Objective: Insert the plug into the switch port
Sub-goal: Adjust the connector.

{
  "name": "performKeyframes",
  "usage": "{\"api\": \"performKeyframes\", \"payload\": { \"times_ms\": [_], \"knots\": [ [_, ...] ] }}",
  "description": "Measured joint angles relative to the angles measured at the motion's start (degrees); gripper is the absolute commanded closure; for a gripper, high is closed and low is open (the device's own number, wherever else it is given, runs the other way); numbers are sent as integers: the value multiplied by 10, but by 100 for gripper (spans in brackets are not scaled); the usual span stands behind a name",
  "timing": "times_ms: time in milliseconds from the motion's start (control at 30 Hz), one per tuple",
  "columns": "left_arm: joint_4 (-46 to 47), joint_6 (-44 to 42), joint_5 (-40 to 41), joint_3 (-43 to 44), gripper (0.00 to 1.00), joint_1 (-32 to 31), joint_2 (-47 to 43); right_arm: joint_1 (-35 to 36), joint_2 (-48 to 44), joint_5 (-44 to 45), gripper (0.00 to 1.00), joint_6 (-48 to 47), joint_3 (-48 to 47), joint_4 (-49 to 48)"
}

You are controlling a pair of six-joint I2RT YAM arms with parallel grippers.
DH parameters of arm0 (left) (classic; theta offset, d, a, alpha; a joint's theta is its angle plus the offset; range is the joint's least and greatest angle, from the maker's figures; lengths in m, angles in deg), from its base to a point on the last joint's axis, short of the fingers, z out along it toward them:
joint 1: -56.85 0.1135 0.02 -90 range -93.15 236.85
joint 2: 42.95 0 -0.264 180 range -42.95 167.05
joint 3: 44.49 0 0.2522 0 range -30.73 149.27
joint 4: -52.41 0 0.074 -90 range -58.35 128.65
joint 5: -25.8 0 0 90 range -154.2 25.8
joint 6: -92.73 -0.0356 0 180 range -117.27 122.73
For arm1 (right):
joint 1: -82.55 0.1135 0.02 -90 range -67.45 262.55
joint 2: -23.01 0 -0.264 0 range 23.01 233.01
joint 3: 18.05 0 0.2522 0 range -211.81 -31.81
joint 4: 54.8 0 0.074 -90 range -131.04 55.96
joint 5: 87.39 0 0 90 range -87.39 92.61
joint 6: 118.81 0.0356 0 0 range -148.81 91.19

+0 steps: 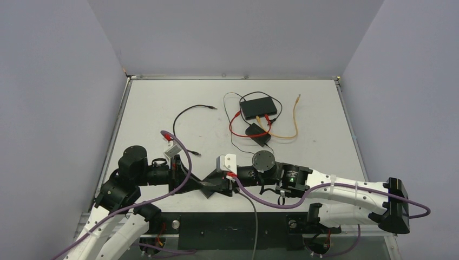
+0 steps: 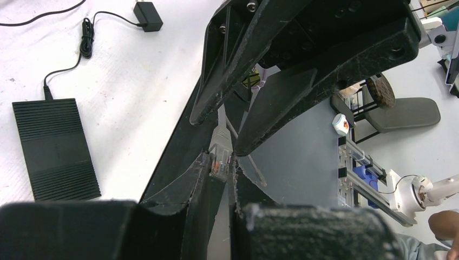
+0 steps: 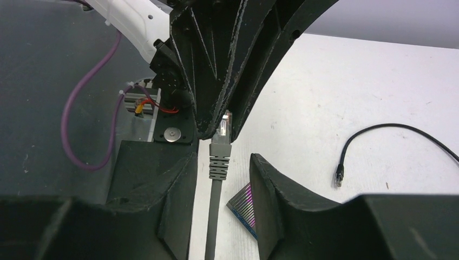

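My left gripper (image 1: 210,187) is shut on the clear plug (image 2: 220,162) of a grey cable (image 3: 215,216), at the near middle of the table. The plug also shows in the right wrist view (image 3: 224,127), pinched between the left fingertips. My right gripper (image 3: 223,165) is open, and its fingers stand either side of the grey boot (image 3: 220,160) without touching it. The two grippers meet tip to tip in the top view, where the right gripper (image 1: 227,181) faces left. The black switch (image 1: 258,107) lies at the far middle with red and orange cables plugged in.
A smaller black box (image 1: 257,134) lies in front of the switch. A loose black cable (image 1: 187,116) curls at the left, and its plug (image 3: 339,176) rests on the table. A ribbed black box (image 2: 54,146) lies to the left in the left wrist view. The corner of a ribbed black box shows behind the right finger in the right wrist view.
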Motion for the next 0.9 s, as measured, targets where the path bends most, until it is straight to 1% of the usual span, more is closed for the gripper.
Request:
{"api": "performKeyframes", "payload": {
  "times_ms": [100,167,200,267,533,633,733,800,833,900],
  "knots": [
    [-1,0,0,0,100,-2,-3,0,6,1,66,3,-4,-1],
    [-1,0,0,0,100,-4,-4,0,6,1,69,5,-5,-1],
    [-2,0,0,1,100,-4,-4,0,6,1,73,6,-6,-1],
    [-3,-1,1,1,100,-5,-5,0,6,0,77,7,-6,-1],
    [-7,-5,12,1,100,-7,-8,0,18,-3,78,12,-12,-1],
    [-8,-6,14,1,100,-8,-8,0,21,-6,82,12,-12,-1],
    [-10,-8,16,2,100,-9,-9,0,23,-10,84,12,-13,0],
    [-12,-10,16,4,100,-9,-9,0,23,-11,91,12,-13,-1],
    [-12,-10,17,4,100,-9,-9,0,23,-11,99,12,-14,-1],
    [-14,-12,18,6,100,-10,-10,0,23,-11,100,12,-14,0]
  ]
}}
